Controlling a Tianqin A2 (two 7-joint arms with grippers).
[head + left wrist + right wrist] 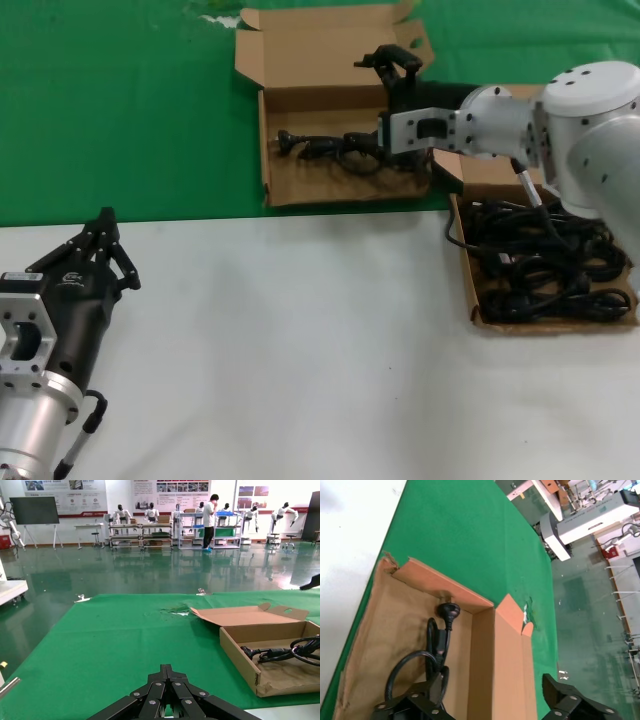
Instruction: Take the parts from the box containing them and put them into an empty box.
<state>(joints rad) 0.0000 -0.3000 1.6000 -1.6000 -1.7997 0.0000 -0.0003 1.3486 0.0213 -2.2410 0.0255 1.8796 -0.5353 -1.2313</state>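
A: Head view?
B: Right gripper (392,62) above the squarer box (340,140), fingers spread, holding nothing — one cord (330,150) lying inside. More cords (545,265) in the wide box (480,300) at right. Left gripper (103,235) low at left, fingers together, empty.
A: Left wrist?
B: Closed fingertips (167,677); box (240,655) with cord (280,652) beyond.
A: Right wrist?
B: Open fingers (415,705) over the cord (437,640).

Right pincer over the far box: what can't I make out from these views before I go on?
- Right pincer: open in the wrist view, its tips in sight near that picture's bottom edge.
- Cord in the far box: its right end is hidden by the arm in the head view.
- Box of cords: cut off by the head view's edge; the count is unclear.
- Left pincer: parked, shut.
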